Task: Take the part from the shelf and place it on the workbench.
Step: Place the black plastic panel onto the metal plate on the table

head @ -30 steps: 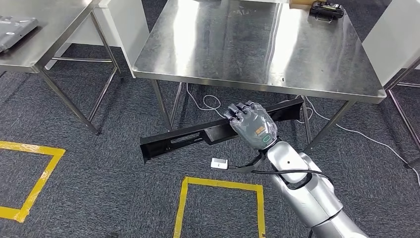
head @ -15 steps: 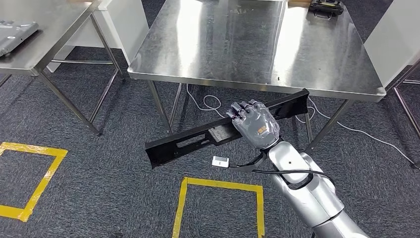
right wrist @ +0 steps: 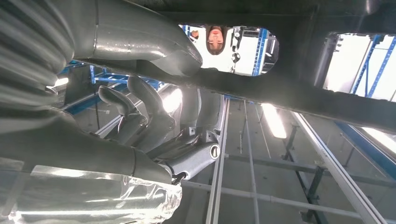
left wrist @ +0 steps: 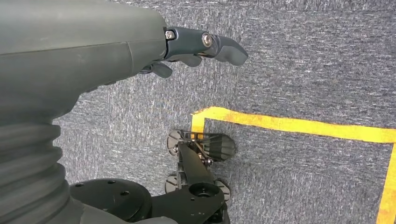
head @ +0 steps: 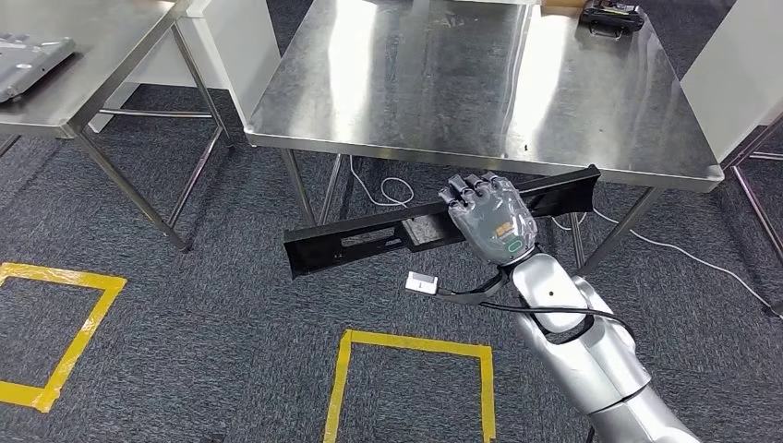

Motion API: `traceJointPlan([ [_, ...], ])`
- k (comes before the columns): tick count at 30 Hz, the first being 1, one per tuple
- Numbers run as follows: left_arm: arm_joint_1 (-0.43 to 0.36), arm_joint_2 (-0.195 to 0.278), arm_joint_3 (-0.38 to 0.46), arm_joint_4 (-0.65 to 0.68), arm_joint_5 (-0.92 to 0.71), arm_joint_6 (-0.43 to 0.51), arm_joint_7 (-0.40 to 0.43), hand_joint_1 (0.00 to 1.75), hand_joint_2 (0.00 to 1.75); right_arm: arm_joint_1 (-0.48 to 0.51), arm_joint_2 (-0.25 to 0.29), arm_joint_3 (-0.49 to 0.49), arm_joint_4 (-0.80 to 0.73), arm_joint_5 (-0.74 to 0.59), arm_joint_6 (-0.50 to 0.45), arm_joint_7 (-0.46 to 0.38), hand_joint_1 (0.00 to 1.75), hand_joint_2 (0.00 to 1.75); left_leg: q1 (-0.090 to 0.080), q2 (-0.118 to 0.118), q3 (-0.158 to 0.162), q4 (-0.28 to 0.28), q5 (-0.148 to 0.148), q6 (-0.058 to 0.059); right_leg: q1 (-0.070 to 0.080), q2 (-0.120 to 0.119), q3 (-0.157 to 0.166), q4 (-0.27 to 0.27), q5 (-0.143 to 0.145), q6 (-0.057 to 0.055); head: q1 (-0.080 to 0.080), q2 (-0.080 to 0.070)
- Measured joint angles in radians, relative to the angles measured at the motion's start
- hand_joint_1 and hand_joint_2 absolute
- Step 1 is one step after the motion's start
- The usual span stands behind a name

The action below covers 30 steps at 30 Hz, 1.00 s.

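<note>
1. The part (head: 369,242) is a long black bar with cut-outs. I hold it in the air in front of the workbench (head: 388,92), below the level of its near edge. It tilts, its right end higher and just under the bench edge, its left end lower over the carpet (head: 185,305).
2. My right hand (head: 489,220) grips the part right of its middle, back of the hand up and fingers (head: 466,191) curled over its top edge. In the right wrist view the thumb (right wrist: 154,44) presses along the dark part (right wrist: 299,93) and the fingers wrap round it.
3. My right arm (head: 582,355) rises from the lower right, silver, with a black cable looping at the wrist and a small white tag (head: 422,282) beside it.
4. My left hand (left wrist: 140,46) hangs over the carpet and holds nothing; its fingers (left wrist: 219,44) are stretched out, slightly bent.
5. Yellow tape (head: 411,346) marks squares on the floor, one right below the part.
6. A dark object (head: 609,16) lies at the far right corner of the bench top.
7. A second steel table (head: 102,55) stands to the left, with a flat grey part (head: 32,57) on it.
</note>
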<state>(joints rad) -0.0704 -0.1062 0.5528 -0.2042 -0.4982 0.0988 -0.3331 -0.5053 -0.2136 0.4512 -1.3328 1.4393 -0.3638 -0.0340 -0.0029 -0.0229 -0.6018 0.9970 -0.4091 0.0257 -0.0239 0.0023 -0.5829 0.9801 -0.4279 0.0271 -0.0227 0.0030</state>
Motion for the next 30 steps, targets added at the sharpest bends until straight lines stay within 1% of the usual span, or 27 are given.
traceJointPlan([
  [3, 0.001, 0.001, 0.003, 0.0, 0.0, 0.0, -0.002, 0.0, 1.75, 0.0, -0.001, -0.004, 0.006, 0.0, -0.001, 0.0, 1.69, 1.75, -0.002, 0.0, -0.005, 0.01, -0.005, 0.012, -0.009, 0.0, 0.002, -0.003, 0.001, 0.003, -0.001, 0.0],
  [5, 0.001, 0.002, 0.007, 0.0, 0.0, -0.001, -0.005, 0.0, 1.75, 0.001, -0.001, -0.004, 0.009, 0.0, -0.003, 0.0, 1.69, 1.75, -0.003, 0.0, -0.005, 0.009, -0.008, 0.022, -0.008, 0.0, 0.004, -0.007, 0.002, 0.008, -0.001, 0.0],
  [7, 0.001, 0.001, 0.009, 0.0, 0.0, -0.002, -0.008, 0.0, 1.75, 0.002, -0.002, -0.004, 0.01, 0.003, -0.006, 0.002, 1.69, 1.75, 0.002, 0.001, 0.009, -0.012, 0.0, 0.034, -0.002, -0.001, 0.002, -0.004, -0.002, 0.013, 0.001, 0.0],
  [8, 0.001, 0.0, 0.01, 0.0, 0.0, -0.004, -0.009, 0.0, 1.75, 0.002, -0.002, -0.005, 0.01, 0.004, -0.009, 0.004, 1.69, 1.75, 0.005, 0.001, 0.017, -0.024, 0.005, 0.039, 0.001, -0.001, -0.01, 0.02, -0.014, 0.011, 0.002, 0.0],
  [9, 0.001, -0.001, 0.01, 0.0, 0.0, -0.005, -0.01, 0.0, 1.75, 0.003, -0.002, -0.005, 0.01, 0.005, -0.011, 0.006, 1.69, 1.75, 0.007, 0.002, 0.025, -0.033, 0.009, 0.043, 0.003, -0.001, -0.034, 0.068, -0.036, 0.006, 0.004, 0.0],
  [10, 0.001, -0.001, 0.01, 0.0, 0.0, -0.005, -0.011, 0.0, 1.75, 0.004, -0.003, -0.005, 0.011, 0.007, -0.013, 0.008, 1.69, 1.75, 0.006, 0.002, 0.027, -0.035, 0.01, 0.045, 0.002, -0.001, -0.067, 0.135, -0.063, -0.001, 0.006, 0.0],
  [11, 0.001, -0.001, 0.011, 0.0, 0.001, -0.006, -0.011, 0.0, 1.75, 0.008, -0.003, -0.005, 0.012, 0.01, -0.013, 0.01, 1.69, 1.75, 0.005, 0.002, 0.027, -0.035, 0.009, 0.046, 0.002, -0.001, -0.106, 0.206, -0.088, -0.005, 0.006, 0.0],
  [12, 0.001, -0.001, 0.012, 0.0, 0.001, -0.006, -0.011, 0.0, 1.75, 0.013, -0.003, -0.005, 0.013, 0.014, -0.013, 0.013, 1.69, 1.75, 0.004, 0.0, 0.027, -0.035, 0.007, 0.045, 0.002, -0.001, -0.137, 0.259, -0.104, -0.004, 0.007, 0.0],
  [13, 0.002, 0.0, 0.013, 0.0, 0.002, -0.006, -0.011, 0.0, 1.75, 0.018, -0.003, -0.004, 0.014, 0.019, -0.012, 0.016, 1.69, 1.75, 0.003, -0.001, 0.027, -0.034, 0.006, 0.044, 0.001, -0.001, -0.151, 0.279, -0.105, 0.001, 0.008, 0.0],
  [14, 0.002, 0.0, 0.014, 0.0, 0.003, -0.007, -0.011, 0.0, 1.75, 0.022, -0.003, -0.004, 0.014, 0.023, -0.011, 0.019, 1.69, 1.75, 0.004, -0.004, 0.028, -0.032, 0.003, 0.041, 0.001, -0.001, -0.142, 0.253, -0.088, 0.009, 0.008, 0.0],
  [15, 0.003, 0.0, 0.015, 0.0, 0.004, -0.008, -0.012, 0.0, 1.75, 0.023, -0.003, -0.004, 0.015, 0.028, -0.01, 0.023, 1.69, 1.75, 0.004, -0.006, 0.029, -0.028, -0.001, 0.037, 0.0, -0.001, -0.112, 0.187, -0.058, 0.019, 0.008, 0.0],
  [16, 0.003, 0.0, 0.016, 0.0, 0.005, -0.009, -0.013, 0.0, 1.75, 0.023, -0.004, -0.005, 0.015, 0.032, -0.009, 0.025, 1.69, 1.75, 0.004, -0.007, 0.029, -0.022, -0.006, 0.03, -0.002, -0.002, -0.077, 0.113, -0.028, 0.024, 0.008, 0.0],
  [17, 0.003, 0.001, 0.017, 0.0, 0.006, -0.009, -0.014, 0.0, 1.75, 0.022, -0.004, -0.005, 0.016, 0.035, -0.007, 0.027, 1.69, 1.75, 0.003, -0.009, 0.027, -0.015, -0.013, 0.023, -0.002, -0.002, -0.044, 0.049, -0.004, 0.026, 0.009, 0.0],
  [18, 0.004, 0.002, 0.018, 0.0, 0.006, -0.01, -0.015, 0.0, 1.75, 0.021, -0.004, -0.005, 0.018, 0.037, -0.006, 0.027, 1.69, 1.75, 0.001, -0.009, 0.025, -0.008, -0.019, 0.017, -0.002, -0.001, -0.024, 0.013, 0.009, 0.022, 0.009, 0.0],
  [20, 0.006, 0.004, 0.019, 0.0, 0.007, -0.009, -0.016, 0.0, 1.75, 0.017, -0.005, -0.008, 0.023, 0.038, -0.004, 0.026, 1.69, 1.75, -0.001, -0.01, 0.022, 0.0, -0.027, 0.009, 0.002, 0.001, -0.017, 0.005, 0.01, 0.007, 0.007, 0.0],
  [22, 0.01, 0.006, 0.021, 0.0, 0.007, -0.009, -0.016, 0.0, 1.75, 0.007, -0.009, -0.015, 0.031, 0.038, -0.005, 0.023, 1.69, 1.75, 0.004, -0.007, 0.02, 0.01, -0.036, 0.002, -0.003, 0.002, -0.015, 0.007, 0.007, -0.006, 0.004, 0.0],
  [23, 0.011, 0.007, 0.023, 0.0, 0.007, -0.008, -0.016, 0.0, 1.75, -0.001, -0.011, -0.02, 0.035, 0.039, -0.005, 0.021, 1.69, 1.75, 0.006, -0.002, 0.011, 0.033, -0.049, -0.004, -0.005, 0.003, -0.01, 0.006, 0.005, -0.013, 0.004, 0.0],
  [24, 0.012, 0.008, 0.026, 0.0, 0.008, -0.007, -0.016, 0.0, 1.75, -0.012, -0.013, -0.024, 0.039, 0.039, -0.005, 0.018, 1.69, 1.75, 0.008, 0.005, -0.009, 0.077, -0.072, -0.011, -0.007, 0.003, -0.005, 0.006, 0.002, -0.018, 0.002, 0.0],
  [25, 0.013, 0.008, 0.029, 0.0, 0.008, -0.006, -0.016, 0.0, 1.75, -0.023, -0.014, -0.029, 0.044, 0.039, -0.005, 0.014, 1.69, 1.75, 0.01, 0.012, -0.041, 0.141, -0.1, -0.017, -0.005, 0.003, -0.001, 0.006, -0.001, -0.023, 0.001, 0.0],
  [26, 0.013, 0.008, 0.032, 0.0, 0.008, -0.005, -0.016, 0.0, 1.75, -0.033, -0.016, -0.032, 0.05, 0.039, -0.004, 0.011, 1.69, 1.75, 0.012, 0.017, -0.081, 0.215, -0.128, -0.022, -0.003, 0.003, 0.003, 0.006, -0.004, -0.027, 0.0, 0.0],
  [27, 0.014, 0.008, 0.034, 0.0, 0.008, -0.005, -0.016, 0.0, 1.75, -0.042, -0.017, -0.035, 0.056, 0.039, -0.003, 0.008, 1.69, 1.75, 0.014, 0.019, -0.119, 0.276, -0.145, -0.024, -0.001, 0.003, 0.006, 0.006, -0.006, -0.03, 0.0, 0.0],
  [28, 0.015, 0.008, 0.036, 0.0, 0.008, -0.005, -0.016, 0.0, 1.75, -0.049, -0.018, -0.037, 0.062, 0.039, -0.002, 0.006, 1.69, 1.75, 0.015, 0.02, -0.144, 0.307, -0.143, -0.023, 0.002, 0.003, 0.009, 0.006, -0.009, -0.032, -0.001, 0.0],
  [29, 0.016, 0.008, 0.037, 0.0, 0.008, -0.005, -0.016, 0.0, 1.75, -0.054, -0.019, -0.039, 0.067, 0.039, -0.002, 0.005, 1.69, 1.75, 0.014, 0.02, -0.148, 0.295, -0.118, -0.019, 0.005, 0.004, 0.014, 0.006, -0.013, -0.033, -0.001, 0.0],
  [30, 0.016, 0.008, 0.039, 0.0, 0.008, -0.004, -0.016, 0.0, 1.75, -0.058, -0.02, -0.04, 0.071, 0.039, -0.001, 0.003, 1.69, 1.75, 0.013, 0.019, -0.132, 0.246, -0.078, -0.011, 0.009, 0.004, 0.02, 0.006, -0.016, -0.034, -0.001, 0.0],
])
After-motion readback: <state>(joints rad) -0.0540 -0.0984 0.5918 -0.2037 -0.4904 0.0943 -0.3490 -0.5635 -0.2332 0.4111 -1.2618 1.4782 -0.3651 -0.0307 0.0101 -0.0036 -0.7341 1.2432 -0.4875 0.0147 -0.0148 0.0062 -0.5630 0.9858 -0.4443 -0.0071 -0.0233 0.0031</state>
